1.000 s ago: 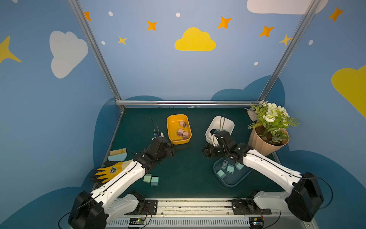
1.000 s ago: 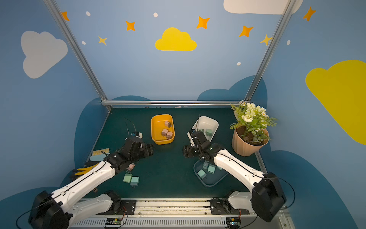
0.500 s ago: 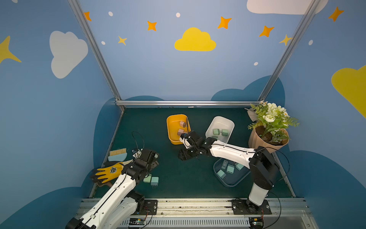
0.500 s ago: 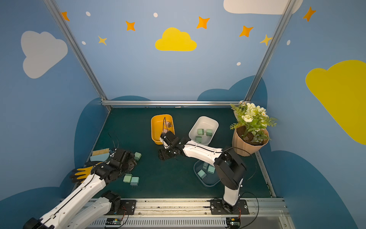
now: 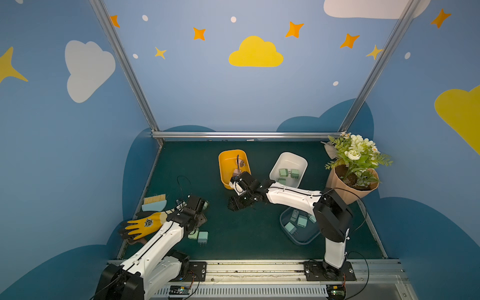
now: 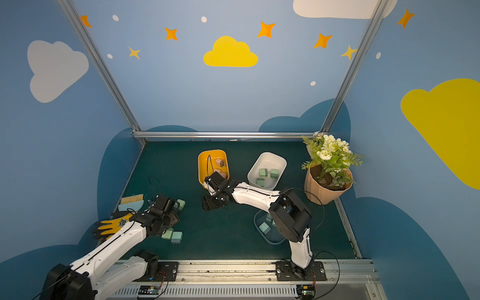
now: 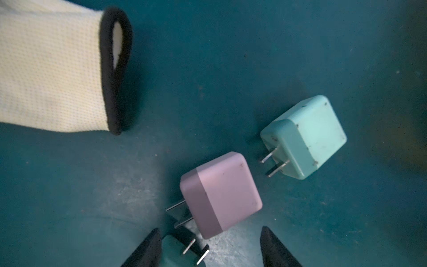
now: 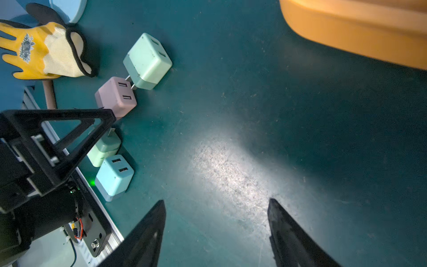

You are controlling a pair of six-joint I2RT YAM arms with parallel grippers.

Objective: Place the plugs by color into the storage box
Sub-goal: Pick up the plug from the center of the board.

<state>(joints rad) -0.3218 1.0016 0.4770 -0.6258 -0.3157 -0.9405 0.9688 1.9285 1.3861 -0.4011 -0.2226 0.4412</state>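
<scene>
Left pincer (image 7: 210,228) is down low, jaws spread, gripping nothing! The pink plug (image 7: 220,194) lies flat on the mat (image 7: 208,69) right ahead of my tips, near the cuff of the yellow glove (image 7: 53,69). The teal plug (image 7: 305,136) sits just beside it, prongs aimed at it, also near the glove. A green plug (image 7: 173,254) pokes its prongs between my jaws, loose. Right pincer (image 8: 216,200) hangs wide and empty over bare mat, well apart from the glove, by the orange bin (image 8: 358,34).
</scene>
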